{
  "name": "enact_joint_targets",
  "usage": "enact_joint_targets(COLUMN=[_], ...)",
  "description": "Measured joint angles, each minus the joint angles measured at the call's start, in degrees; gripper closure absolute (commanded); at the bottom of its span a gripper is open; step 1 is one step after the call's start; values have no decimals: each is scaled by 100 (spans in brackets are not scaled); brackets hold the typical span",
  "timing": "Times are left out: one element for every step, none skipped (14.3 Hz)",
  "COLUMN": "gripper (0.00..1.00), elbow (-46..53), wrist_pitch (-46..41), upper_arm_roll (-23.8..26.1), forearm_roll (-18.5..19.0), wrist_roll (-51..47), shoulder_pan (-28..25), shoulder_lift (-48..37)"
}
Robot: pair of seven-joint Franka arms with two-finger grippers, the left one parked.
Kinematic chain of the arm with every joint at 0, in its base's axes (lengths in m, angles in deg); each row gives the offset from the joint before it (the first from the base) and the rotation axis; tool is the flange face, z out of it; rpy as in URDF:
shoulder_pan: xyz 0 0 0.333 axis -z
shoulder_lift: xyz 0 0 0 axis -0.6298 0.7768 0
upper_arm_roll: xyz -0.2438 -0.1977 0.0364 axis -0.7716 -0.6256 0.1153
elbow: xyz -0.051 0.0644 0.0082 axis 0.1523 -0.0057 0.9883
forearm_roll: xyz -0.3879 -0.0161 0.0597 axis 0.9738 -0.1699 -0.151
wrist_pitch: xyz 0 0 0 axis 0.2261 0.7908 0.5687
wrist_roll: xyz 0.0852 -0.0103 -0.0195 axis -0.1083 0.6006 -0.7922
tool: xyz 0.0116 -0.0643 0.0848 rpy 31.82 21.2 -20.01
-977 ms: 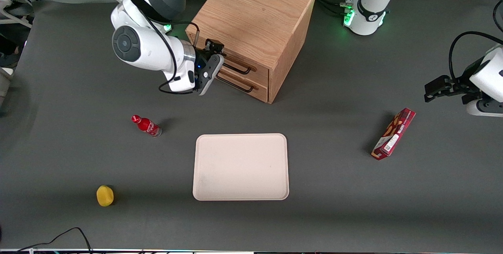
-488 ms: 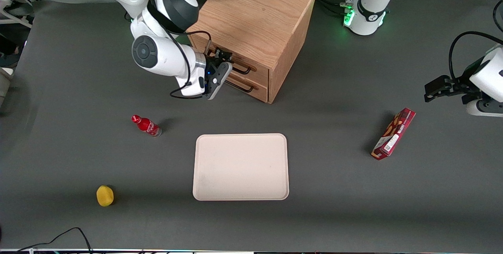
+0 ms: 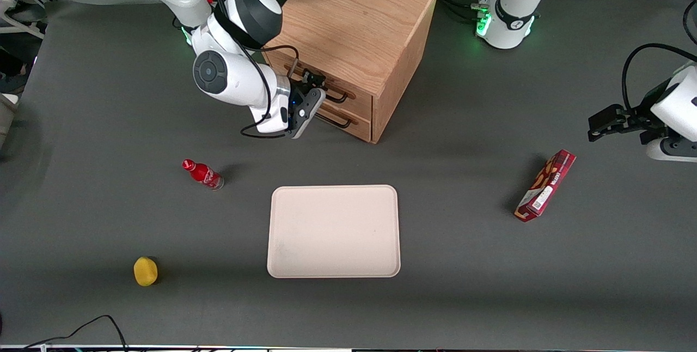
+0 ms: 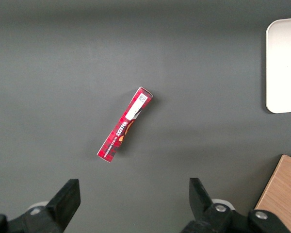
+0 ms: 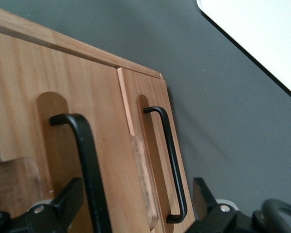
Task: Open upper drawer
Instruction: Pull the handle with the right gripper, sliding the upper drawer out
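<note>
1. The oak cabinet stands in the upper middle of the front frame, on the dark worktop.
2. The upper drawer is the higher of the two fronts on the cabinet face turned toward the working arm's end. Its front looks level with the lower drawer beneath it, so it appears closed.
3. The upper drawer's black bar handle is partly covered by the tool, which sits right at the upper drawer's front.
4. In the right wrist view the tool has its two fingers spread wide apart with nothing clamped.
5. There the upper drawer shows its handle running in between the fingers. Whether a finger touches the bar cannot be told.
6. The lower drawer and its own thin handle lie just beside it, next to the grey worktop.
7. A pale tray lies in the centre of the front frame, nearer the camera than the cabinet.
8. A small red bottle lies near the tray, toward the working arm's end.
9. A yellow round object sits low in the frame, nearer the camera than the bottle.
10. A red box lies toward the parked arm's end, well apart from the tray.
</note>
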Motion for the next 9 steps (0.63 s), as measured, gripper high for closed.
enact_joint_targets(gripper=[0,0,0,0,0,0,0,0,0], elbow=[-3,12,47,101,166,266,376,499,639], wrist_pitch=[44,56,55,43,59,94,94,74,5], upper_arm_roll=[0,4,6,1,-25,-88,-172,-269,-353], forearm_roll=[14,28,64,111,180,309,427,505,555], wrist_roll=[4,29,43,46,46,46,46,46,49], shoulder_pan=[0,0,0,2,6,17,29,42,55], shoulder_lift=[55,107,143,179,226,297,380,478,580])
